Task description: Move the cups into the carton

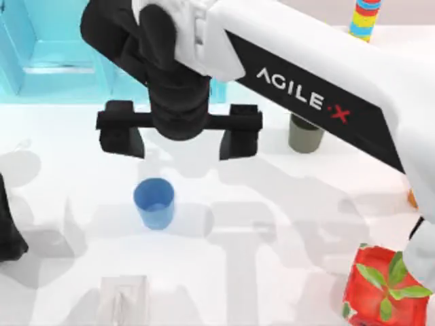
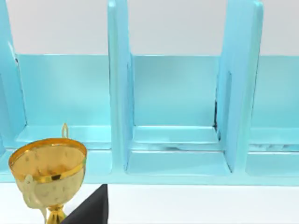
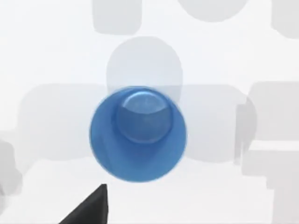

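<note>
The bright blue cup (image 1: 154, 202) stands upright on the white table, left of centre; the right wrist view looks straight down into the blue cup (image 3: 138, 134). My right gripper (image 1: 180, 147) hangs above the table just behind it, open wide, with nothing between its fingers. The olive-grey cup (image 1: 306, 134) stands upright to the right, partly under the right arm. The light blue carton (image 1: 54, 68) sits at the back left; the left wrist view faces the carton's (image 2: 175, 93) upright dividers. My left arm (image 1: 8, 224) is parked at the left edge.
A gold trophy (image 2: 49, 175) stands in front of the carton. A red box with a green plant (image 1: 380, 285) is at the front right, a stack of coloured rings (image 1: 365, 17) at the back right, and a pale grey block (image 1: 122, 299) at the front.
</note>
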You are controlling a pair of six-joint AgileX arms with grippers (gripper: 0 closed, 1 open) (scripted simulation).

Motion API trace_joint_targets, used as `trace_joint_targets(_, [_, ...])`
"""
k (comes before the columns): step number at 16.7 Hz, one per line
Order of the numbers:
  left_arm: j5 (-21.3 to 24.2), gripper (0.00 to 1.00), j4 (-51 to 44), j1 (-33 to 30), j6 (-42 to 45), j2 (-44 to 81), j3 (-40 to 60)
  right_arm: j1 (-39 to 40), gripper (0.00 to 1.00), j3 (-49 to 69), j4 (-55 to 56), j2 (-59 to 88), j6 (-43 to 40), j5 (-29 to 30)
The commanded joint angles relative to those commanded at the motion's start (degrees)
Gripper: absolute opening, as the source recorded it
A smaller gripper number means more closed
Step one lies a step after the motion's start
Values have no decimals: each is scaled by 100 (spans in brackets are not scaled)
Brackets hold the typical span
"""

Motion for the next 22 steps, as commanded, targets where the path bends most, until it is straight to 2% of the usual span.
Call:
trace_joint_targets(4, [0, 100, 0, 0, 0, 0, 0, 221, 100, 602, -357, 602, 235, 49])
trace_joint_targets(11, [0, 100, 0, 0, 0, 0, 0, 191, 100, 502, -257, 609, 212, 44])
trace_joint_targets(18, [0, 100, 0, 0, 0, 0, 0, 71, 100, -1019, 1436, 719, 85, 33])
trace_joint_targets(22, [0, 100, 0, 0, 0, 0, 0, 45, 100, -1344, 1776, 763, 59, 31])
